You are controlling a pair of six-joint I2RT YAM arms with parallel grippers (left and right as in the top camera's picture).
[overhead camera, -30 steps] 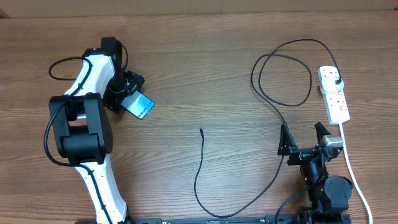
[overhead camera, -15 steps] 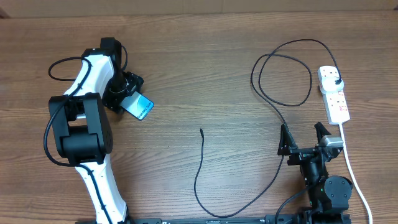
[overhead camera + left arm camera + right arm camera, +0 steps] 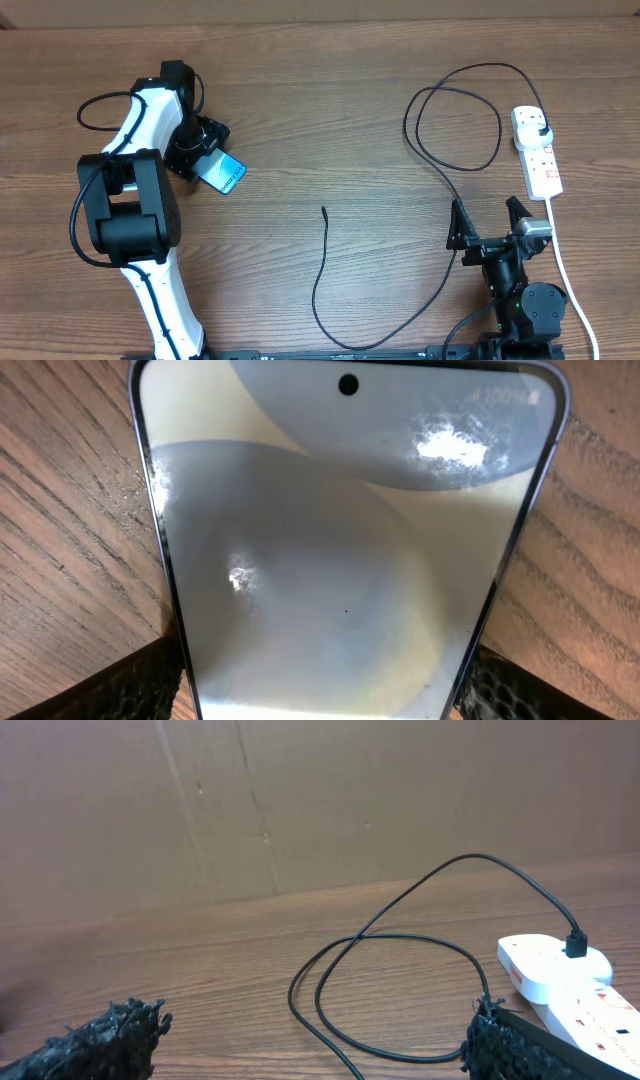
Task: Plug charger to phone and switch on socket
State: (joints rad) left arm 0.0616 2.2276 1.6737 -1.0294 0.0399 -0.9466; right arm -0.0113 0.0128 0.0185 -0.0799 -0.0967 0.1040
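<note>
Blue-teal phone (image 3: 222, 172), black charger (image 3: 314, 295), white socket (image 3: 541, 165) with red switch marks — brown, streaky wood-grain table (image 3: 330, 120).

Overhead top-down — left wrist close over phone (image 3: 345, 560), right toward socket (image 3: 545, 970).

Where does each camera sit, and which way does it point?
Overhead: above the table, looking straight down; both arms show.
Left wrist: on the left arm, looking down at the phone between its fingers.
Right wrist: on the right arm, looking across at the charger loop and socket; fingertips show.
Shared: overhead also shows phone, charger, socket.
</note>
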